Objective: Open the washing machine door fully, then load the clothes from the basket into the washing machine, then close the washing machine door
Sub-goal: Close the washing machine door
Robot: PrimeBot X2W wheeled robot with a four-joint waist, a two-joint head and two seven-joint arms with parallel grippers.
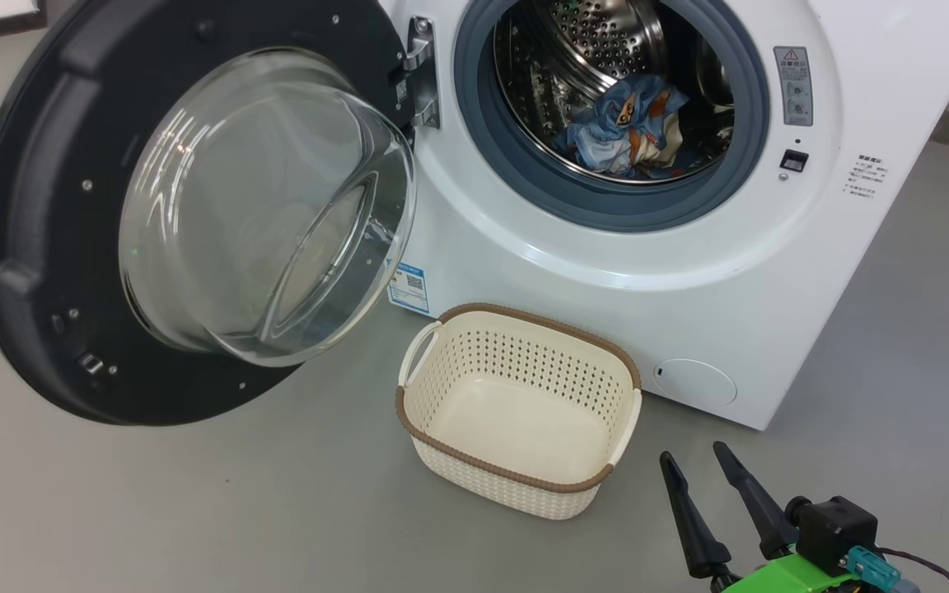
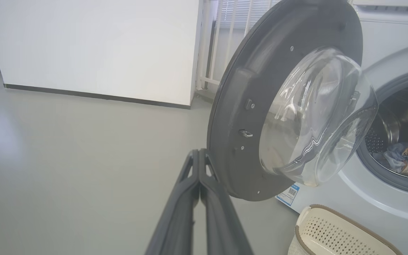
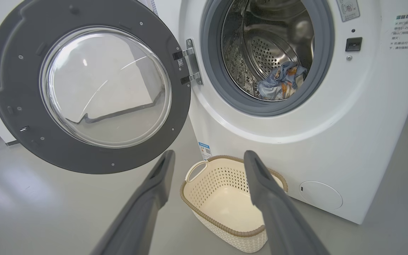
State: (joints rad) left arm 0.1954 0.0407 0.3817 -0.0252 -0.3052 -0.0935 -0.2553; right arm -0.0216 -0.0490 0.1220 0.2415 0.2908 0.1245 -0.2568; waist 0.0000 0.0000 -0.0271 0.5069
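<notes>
Our left gripper (image 2: 199, 154), fingers pressed together on nothing, points near the lower rim of the open washing machine door (image 2: 239, 106). Our right gripper (image 1: 694, 455), spread, hovers just right of the basket (image 1: 491, 478) on the floor. The clothes (image 1: 627, 128) lie inside the washing machine (image 1: 689, 272).

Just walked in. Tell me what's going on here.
A two-armed robot is loading a washing machine. The door hangs wide open, the clothes lie in the drum, and the basket stands empty on the floor in front. The left gripper is shut on nothing, its tips close to the door's rim. The right gripper is open, holding nothing, beside the basket. Only closing the door is left.
</notes>
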